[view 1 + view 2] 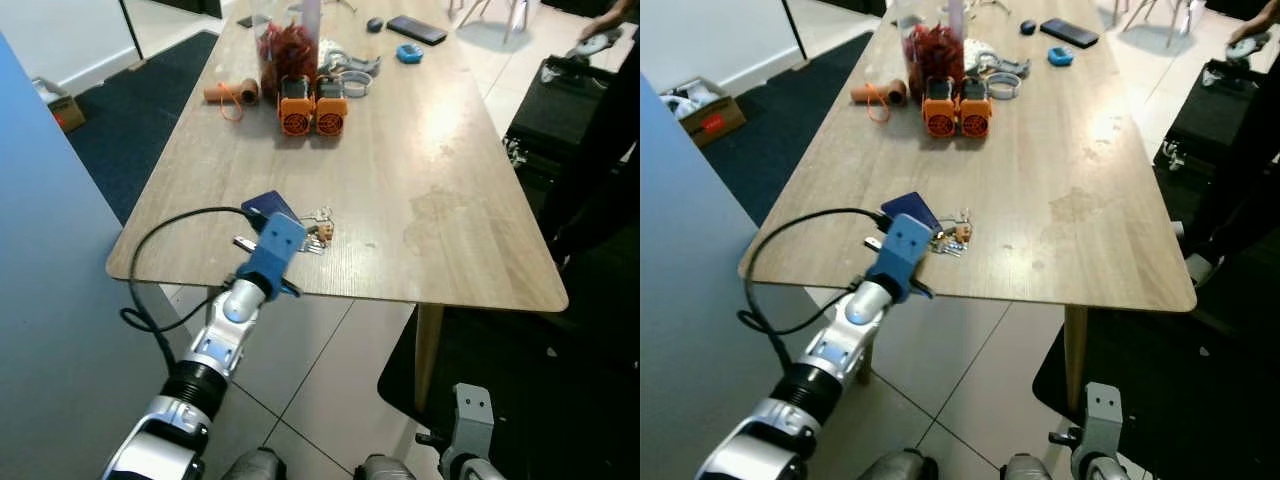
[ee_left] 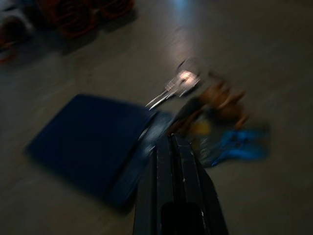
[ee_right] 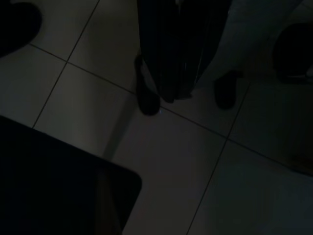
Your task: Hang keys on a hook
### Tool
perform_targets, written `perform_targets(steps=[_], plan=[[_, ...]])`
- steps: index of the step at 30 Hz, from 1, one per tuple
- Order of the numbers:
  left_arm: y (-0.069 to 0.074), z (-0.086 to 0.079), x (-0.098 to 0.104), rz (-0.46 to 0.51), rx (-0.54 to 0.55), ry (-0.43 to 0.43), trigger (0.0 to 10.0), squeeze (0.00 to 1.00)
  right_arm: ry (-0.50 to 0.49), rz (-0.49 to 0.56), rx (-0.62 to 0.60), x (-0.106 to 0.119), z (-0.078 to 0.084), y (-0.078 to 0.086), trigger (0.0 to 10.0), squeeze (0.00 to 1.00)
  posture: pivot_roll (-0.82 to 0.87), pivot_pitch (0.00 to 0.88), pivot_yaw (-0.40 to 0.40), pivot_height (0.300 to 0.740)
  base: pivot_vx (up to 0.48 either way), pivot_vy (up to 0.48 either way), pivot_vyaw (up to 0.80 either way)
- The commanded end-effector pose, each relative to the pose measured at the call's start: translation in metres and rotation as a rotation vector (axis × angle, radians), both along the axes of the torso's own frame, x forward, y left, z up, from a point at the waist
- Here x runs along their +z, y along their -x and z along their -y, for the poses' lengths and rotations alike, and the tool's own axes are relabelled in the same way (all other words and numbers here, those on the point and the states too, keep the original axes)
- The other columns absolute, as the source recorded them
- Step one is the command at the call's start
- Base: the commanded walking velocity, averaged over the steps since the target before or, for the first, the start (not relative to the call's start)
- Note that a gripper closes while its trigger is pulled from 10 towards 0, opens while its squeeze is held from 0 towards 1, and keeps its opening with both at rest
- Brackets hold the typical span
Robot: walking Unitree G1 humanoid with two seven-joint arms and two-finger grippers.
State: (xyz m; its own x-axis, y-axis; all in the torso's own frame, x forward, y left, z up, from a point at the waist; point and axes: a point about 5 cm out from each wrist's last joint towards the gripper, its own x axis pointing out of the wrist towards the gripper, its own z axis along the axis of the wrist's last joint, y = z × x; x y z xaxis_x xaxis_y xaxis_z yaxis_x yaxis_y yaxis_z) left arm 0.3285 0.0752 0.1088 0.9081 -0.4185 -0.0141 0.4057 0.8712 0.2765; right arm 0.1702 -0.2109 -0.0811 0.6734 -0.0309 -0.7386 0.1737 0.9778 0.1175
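Observation:
A bunch of keys [image 1: 318, 232] with silver, brown and blue parts lies near the front edge of the wooden table [image 1: 450, 200]. Beside it on the left lies a flat dark-blue wallet [image 1: 268, 207]. My left arm reaches over the table's edge, and its blue wrist housing [image 1: 272, 250] hides the fingers from the head camera. In the blurred left wrist view, my left gripper [image 2: 171, 142] is shut and empty, its tips just short of the keys [image 2: 210, 107], at the wallet's [image 2: 93, 142] edge. My right gripper [image 3: 171, 93] hangs shut over the tiled floor.
Farther back on the table stand two orange devices [image 1: 312, 108], a jar of red things [image 1: 288, 50], a twine spool [image 1: 232, 94] and a phone [image 1: 417, 29]. A blue panel [image 1: 40, 300] rises close on my left. Black furniture [image 1: 560, 110] and a person's hand [image 1: 610, 30] are at right.

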Motion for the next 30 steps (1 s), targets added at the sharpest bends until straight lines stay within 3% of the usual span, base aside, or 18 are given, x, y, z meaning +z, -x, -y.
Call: perform_targets(steps=[1, 16, 25, 30], plan=[[0.006, 0.003, -0.009, -0.040, -0.013, 0.035, 10.0, 0.00, -0.002, -0.027, -0.001, -0.004, -0.001, 0.008, 10.0, 0.00, 0.04, 0.127, -0.003, 0.740, 0.000, 0.000, 0.00], [0.006, -0.007, -0.007, -0.037, -0.005, 0.097, 10.0, 0.00, -0.005, -0.023, 0.000, -0.003, -0.002, 0.006, 10.0, 0.00, 0.04, 0.130, -0.005, 0.740, 0.000, 0.000, 0.00], [0.006, -0.008, 0.002, -0.048, 0.003, 0.291, 10.0, 0.00, -0.010, -0.021, -0.003, -0.004, -0.002, 0.007, 10.0, 0.00, 0.04, 0.130, -0.004, 0.740, 0.000, 0.000, 0.00], [0.011, -0.002, 0.009, -0.096, -0.062, 0.487, 10.0, 0.00, -0.013, -0.022, -0.003, -0.004, -0.003, 0.007, 10.0, 0.00, 0.04, 0.127, -0.004, 0.740, 0.000, 0.000, 0.00]])
